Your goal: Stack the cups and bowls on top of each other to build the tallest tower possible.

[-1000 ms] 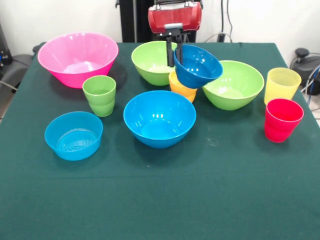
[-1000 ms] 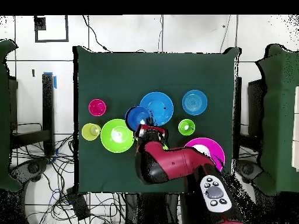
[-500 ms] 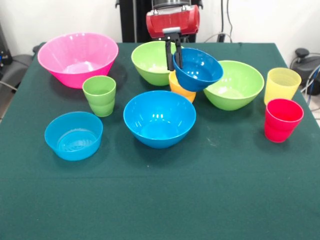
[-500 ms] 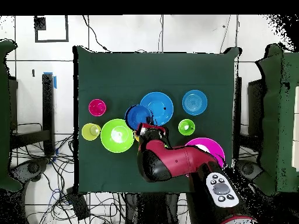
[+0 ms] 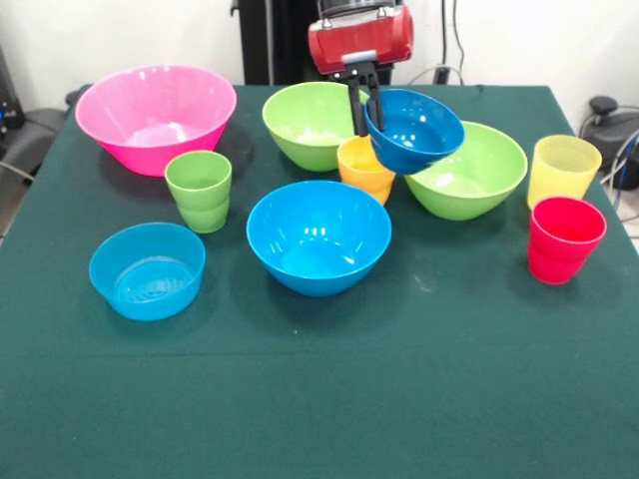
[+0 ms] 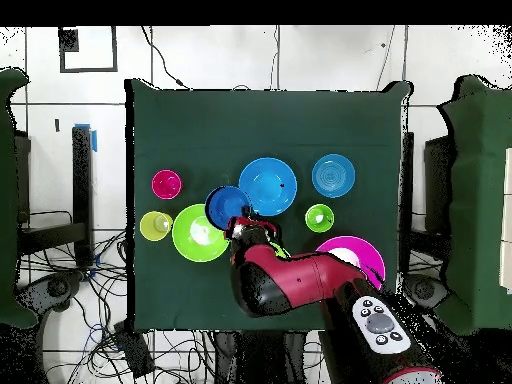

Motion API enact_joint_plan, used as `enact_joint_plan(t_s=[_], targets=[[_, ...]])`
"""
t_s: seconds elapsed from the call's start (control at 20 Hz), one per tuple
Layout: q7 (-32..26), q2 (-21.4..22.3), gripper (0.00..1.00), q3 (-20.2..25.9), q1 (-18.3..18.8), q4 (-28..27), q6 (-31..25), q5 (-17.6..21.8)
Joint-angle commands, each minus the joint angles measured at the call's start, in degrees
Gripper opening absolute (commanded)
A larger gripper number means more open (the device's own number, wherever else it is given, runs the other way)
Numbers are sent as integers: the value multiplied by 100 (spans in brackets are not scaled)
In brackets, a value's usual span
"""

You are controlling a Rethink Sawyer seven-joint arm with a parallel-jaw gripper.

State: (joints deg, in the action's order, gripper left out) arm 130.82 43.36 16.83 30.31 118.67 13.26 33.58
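My gripper (image 5: 365,100) is shut on the rim of the small dark blue bowl (image 5: 414,130) and holds it tilted in the air. The bowl hangs between the orange-yellow cup (image 5: 361,165) and the right lime green bowl (image 5: 469,170), over that bowl's near-left rim. The other lime green bowl (image 5: 308,125) stands behind the orange cup. In the overhead view the dark blue bowl (image 6: 227,205) sits at the gripper (image 6: 243,225), beside a lime green bowl (image 6: 198,233). The arm hides the orange cup and the second lime bowl there.
The pink bowl (image 5: 155,115) stands at the back left, with the green cup (image 5: 199,190) in front of it. The bright blue bowl (image 5: 318,235) is in the middle and the light blue bowl (image 5: 147,269) at the front left. The pale yellow cup (image 5: 563,170) and red cup (image 5: 564,239) stand at the right.
The gripper has carried the dark blue bowl to the right in the front view, off the orange cup and toward the right lime green bowl. The orange cup now shows more.
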Motion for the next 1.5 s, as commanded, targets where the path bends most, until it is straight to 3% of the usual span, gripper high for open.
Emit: enact_joint_plan(t_s=[0.05, 0.3, 1.5], targets=[[401, 5, 0, 644, 116, 377, -743, -52], [362, 110, 0, 736, 213, 467, -845, -92], [-22, -339, 0, 1439, 1065, 402, -1091, 243]])
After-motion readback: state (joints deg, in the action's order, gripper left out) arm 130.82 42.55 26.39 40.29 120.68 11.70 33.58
